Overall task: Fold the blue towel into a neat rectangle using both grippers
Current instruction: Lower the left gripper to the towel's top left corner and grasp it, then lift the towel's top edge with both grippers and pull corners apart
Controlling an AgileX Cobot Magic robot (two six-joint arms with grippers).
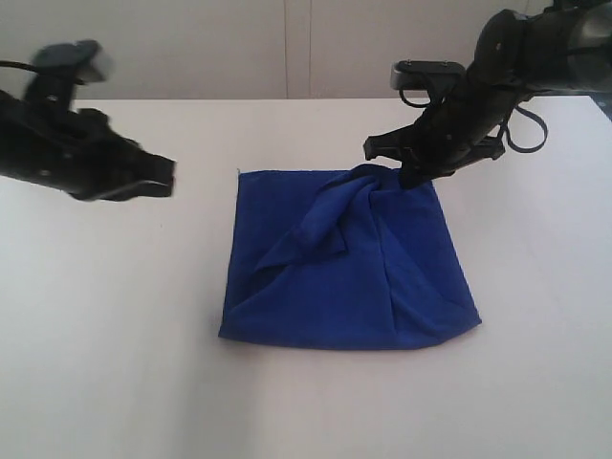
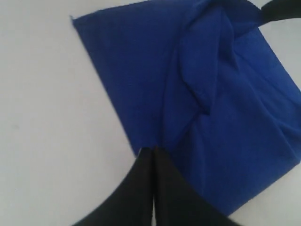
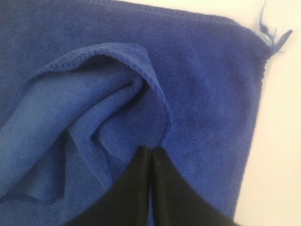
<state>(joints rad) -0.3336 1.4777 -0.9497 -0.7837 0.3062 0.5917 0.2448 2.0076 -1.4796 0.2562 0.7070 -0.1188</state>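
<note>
The blue towel (image 1: 344,277) lies on the white table (image 1: 115,335), roughly square, with a rumpled fold running across it toward its far right corner. My right gripper (image 1: 409,180) is at that corner, shut on the towel's bunched fold. In the right wrist view the hem of the blue towel (image 3: 94,117) curls right into my right gripper (image 3: 151,149). A loose thread (image 3: 273,35) sticks out at a nearby corner. My left gripper (image 1: 170,177) hangs left of the towel, shut and holding nothing. In the left wrist view my left gripper (image 2: 153,149) points toward the blue towel (image 2: 211,94).
The pale wall (image 1: 287,48) runs behind the table's far edge. Bare white table surrounds the towel on all sides. A black part of the right arm (image 2: 277,9) shows at the far corner in the left wrist view.
</note>
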